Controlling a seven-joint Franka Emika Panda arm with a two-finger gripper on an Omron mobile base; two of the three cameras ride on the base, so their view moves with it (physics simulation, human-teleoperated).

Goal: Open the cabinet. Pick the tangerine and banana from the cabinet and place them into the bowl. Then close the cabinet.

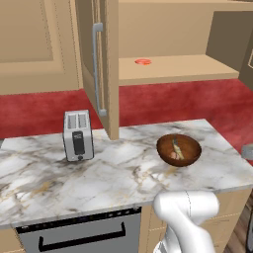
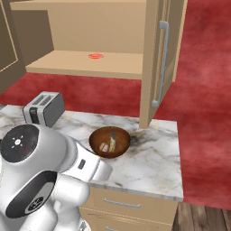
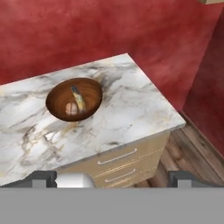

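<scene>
- Cabinet doors are standing open, and the silver bar handle is showing on the edge of the left door.
- Sitting on the cabinet shelf is the small orange-red tangerine, near the front edge.
- On the marble counter the brown bowl is resting, with a long banana and a small pale round thing lying inside it.
- Well to the left of the bowl, a silver toaster is standing.
- Above the counter's corner the gripper is hanging, its two dark tips spread wide apart and holding nothing.
</scene>
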